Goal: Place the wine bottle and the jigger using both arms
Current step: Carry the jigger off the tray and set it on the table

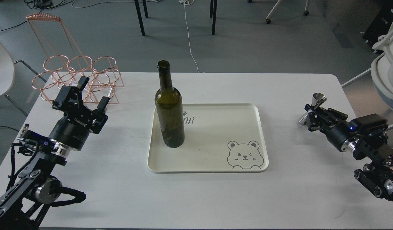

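The dark olive-green wine bottle (169, 108) stands upright on the left part of the cream tray (215, 159), with nothing touching it. My left gripper (93, 91) is open and empty, well left of the bottle, in front of the copper wire rack. The small steel jigger (314, 108) is at the right side of the table, upright, with its narrow waist between the fingers of my right gripper (311, 112), which is shut on it. Whether the jigger's lower cone rests on the table or hangs just above it I cannot tell.
A copper wire bottle rack (76, 75) with ring holders stands at the table's back left, close behind my left gripper. The tray carries a bear drawing (244, 155) at its front right. A white chair (388, 70) stands off the table's right edge.
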Available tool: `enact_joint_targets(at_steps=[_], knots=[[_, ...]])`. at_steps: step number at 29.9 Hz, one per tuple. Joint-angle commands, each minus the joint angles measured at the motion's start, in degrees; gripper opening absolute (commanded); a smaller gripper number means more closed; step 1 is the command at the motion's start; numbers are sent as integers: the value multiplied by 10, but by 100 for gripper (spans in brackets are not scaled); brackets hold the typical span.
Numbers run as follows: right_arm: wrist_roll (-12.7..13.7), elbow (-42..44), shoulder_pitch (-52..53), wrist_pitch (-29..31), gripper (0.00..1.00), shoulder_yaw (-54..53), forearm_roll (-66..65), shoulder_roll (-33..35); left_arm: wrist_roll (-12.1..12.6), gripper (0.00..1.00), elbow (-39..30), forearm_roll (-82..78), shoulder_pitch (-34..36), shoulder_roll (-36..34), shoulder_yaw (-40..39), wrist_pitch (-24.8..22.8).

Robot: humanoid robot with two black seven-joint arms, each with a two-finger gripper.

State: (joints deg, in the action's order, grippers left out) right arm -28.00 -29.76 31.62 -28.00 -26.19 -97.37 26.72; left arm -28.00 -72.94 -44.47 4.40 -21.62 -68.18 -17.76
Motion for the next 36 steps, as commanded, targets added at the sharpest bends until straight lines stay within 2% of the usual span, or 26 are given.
enact_joint_targets(at_steps=[1, 4, 10, 12, 15, 20, 23, 26, 29, 33, 36], knots=[[0, 1, -2, 0, 9, 0, 0, 0, 0, 98, -1, 0, -1, 0, 0, 0], [0, 3, -3, 0, 12, 1, 0, -2, 0, 98, -1, 0, -1, -1, 0, 0], [0, 9, -4, 0, 27, 15, 1, -3, 0, 98, -1, 0, -1, -2, 0, 0], [0, 8, -5, 0, 39, 15, 7, -3, 0, 98, -1, 0, -1, -2, 0, 0], [0, 1, -5, 0, 65, 17, 21, -2, 0, 98, -1, 0, 0, -3, 0, 0], [0, -4, -10, 0, 81, 17, 27, 9, 0, 98, -1, -1, 0, -2, 0, -1], [0, -27, -21, 0, 84, 17, 33, 31, 0, 98, -1, -1, 0, -3, 0, -1], [0, -84, -46, 0, 93, 18, 41, 77, 0, 98, -1, -1, 0, -3, 0, -1], [0, -148, -77, 0, 94, 21, 53, 128, 0, 98, -1, -1, -1, -3, 0, -2], [0, -258, -117, 0, 94, 51, 103, 209, 0, 98, -1, -1, 0, -3, 0, -3], [0, -390, -126, 0, 94, 97, 222, 269, 0, 98, -1, -1, 0, -4, 0, -6]])
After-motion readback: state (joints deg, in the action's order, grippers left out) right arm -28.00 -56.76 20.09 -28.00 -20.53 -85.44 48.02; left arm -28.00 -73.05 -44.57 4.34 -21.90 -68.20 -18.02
